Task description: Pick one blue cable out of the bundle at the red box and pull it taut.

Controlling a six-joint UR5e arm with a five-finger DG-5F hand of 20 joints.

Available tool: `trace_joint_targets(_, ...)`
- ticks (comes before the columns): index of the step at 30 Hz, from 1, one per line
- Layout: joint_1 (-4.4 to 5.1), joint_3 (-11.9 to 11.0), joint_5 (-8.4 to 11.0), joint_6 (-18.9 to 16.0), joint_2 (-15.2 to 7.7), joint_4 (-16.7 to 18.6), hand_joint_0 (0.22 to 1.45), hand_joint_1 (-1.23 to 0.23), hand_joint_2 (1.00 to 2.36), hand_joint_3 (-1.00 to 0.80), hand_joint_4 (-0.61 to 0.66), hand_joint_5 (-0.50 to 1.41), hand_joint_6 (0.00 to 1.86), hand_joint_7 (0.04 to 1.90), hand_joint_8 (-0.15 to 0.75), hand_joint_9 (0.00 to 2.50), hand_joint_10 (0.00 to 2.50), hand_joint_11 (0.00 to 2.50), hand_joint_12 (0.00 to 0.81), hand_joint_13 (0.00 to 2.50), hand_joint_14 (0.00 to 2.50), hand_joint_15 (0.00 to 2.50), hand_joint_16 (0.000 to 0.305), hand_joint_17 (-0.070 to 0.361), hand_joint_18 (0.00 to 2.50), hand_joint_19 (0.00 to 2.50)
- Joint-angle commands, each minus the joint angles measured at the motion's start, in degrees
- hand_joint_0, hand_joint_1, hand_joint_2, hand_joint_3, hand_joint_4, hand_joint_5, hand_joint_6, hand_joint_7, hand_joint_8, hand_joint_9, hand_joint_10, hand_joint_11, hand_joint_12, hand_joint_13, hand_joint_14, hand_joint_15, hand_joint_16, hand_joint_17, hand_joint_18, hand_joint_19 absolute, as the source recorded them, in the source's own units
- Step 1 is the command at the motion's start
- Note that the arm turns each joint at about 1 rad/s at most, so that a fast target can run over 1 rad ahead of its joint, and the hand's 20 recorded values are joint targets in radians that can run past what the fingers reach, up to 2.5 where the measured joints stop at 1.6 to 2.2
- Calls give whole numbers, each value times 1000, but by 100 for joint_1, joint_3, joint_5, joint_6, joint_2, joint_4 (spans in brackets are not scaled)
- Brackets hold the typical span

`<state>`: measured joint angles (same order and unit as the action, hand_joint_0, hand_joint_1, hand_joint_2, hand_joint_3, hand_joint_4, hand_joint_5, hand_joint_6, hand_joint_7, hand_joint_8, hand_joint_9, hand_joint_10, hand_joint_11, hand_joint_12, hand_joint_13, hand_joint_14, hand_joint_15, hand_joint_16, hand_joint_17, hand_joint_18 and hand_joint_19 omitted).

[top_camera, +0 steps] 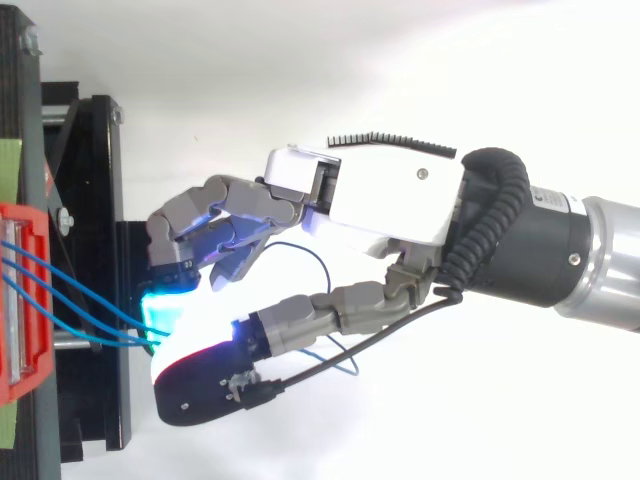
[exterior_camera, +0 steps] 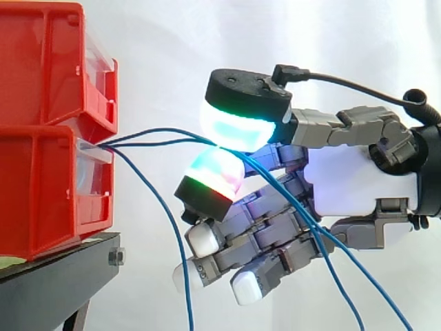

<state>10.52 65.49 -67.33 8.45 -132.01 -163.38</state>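
Note:
Two red boxes (exterior_camera: 48,193) are stacked at the left on a black stand. Thin blue cables (exterior_camera: 158,131) come out of the gap between them. My hand (exterior_camera: 358,186) reaches in from the right and pinches blue cable between a thick cyan-green glowing pad (exterior_camera: 241,124) above and a red-green glowing pad (exterior_camera: 210,176) below, a short way from the box. Two strands run from the box to the pinch, nearly level, the upper one slightly bowed. The other fingers are curled below. From above, the hand (top_camera: 400,200) sits right of the red box (top_camera: 20,300), with blue cables (top_camera: 70,300) leading to it.
A third blue cable (exterior_camera: 172,241) hangs loose from the box and drops past the black stand (exterior_camera: 62,276). More blue cable (exterior_camera: 358,276) trails down to the right in front of the fingers. A white curtain stands behind everything.

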Motion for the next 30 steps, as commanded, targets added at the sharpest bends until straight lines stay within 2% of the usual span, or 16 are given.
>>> trace_joint_targets(1,3,-1,0,-1,0,-10,734,-894,1017,-275,98,-219,852,1230,338,648,16,804,415,588,7,226,55,124,750,415)
trace_joint_targets(8,3,-1,0,-10,0,-10,745,-888,1020,-221,101,-224,854,1212,333,632,16,795,416,575,7,225,55,124,731,419)
trace_joint_targets(14,3,-1,0,-1,0,-10,697,-891,1024,-149,78,-226,851,1215,330,608,19,803,417,557,7,228,56,126,717,420)
trace_joint_targets(15,3,-1,9,-1,0,-10,673,-860,1027,-1,76,-220,849,1221,329,610,14,792,416,553,8,228,56,126,716,425)
trace_joint_targets(16,3,-1,9,-1,0,-10,673,-839,1021,71,79,-218,850,1213,337,617,16,793,423,556,7,235,57,128,723,430)
trace_joint_targets(20,3,-1,9,-1,0,-10,673,-840,1015,103,95,-217,853,1201,346,611,13,779,440,549,6,230,60,135,734,427)
trace_joint_targets(21,3,-1,0,-10,0,-10,674,-846,1015,83,94,-218,850,1210,342,598,16,779,438,546,6,232,60,135,723,420)
trace_joint_targets(27,-6,-1,-9,-1,0,-10,696,-946,1009,-380,91,-231,833,1233,315,534,16,735,421,503,6,214,57,128,684,399)
trace_joint_targets(30,-6,-1,-9,-10,0,-10,717,-935,1002,-480,98,-233,833,1223,313,531,14,736,420,502,6,210,56,127,683,390)
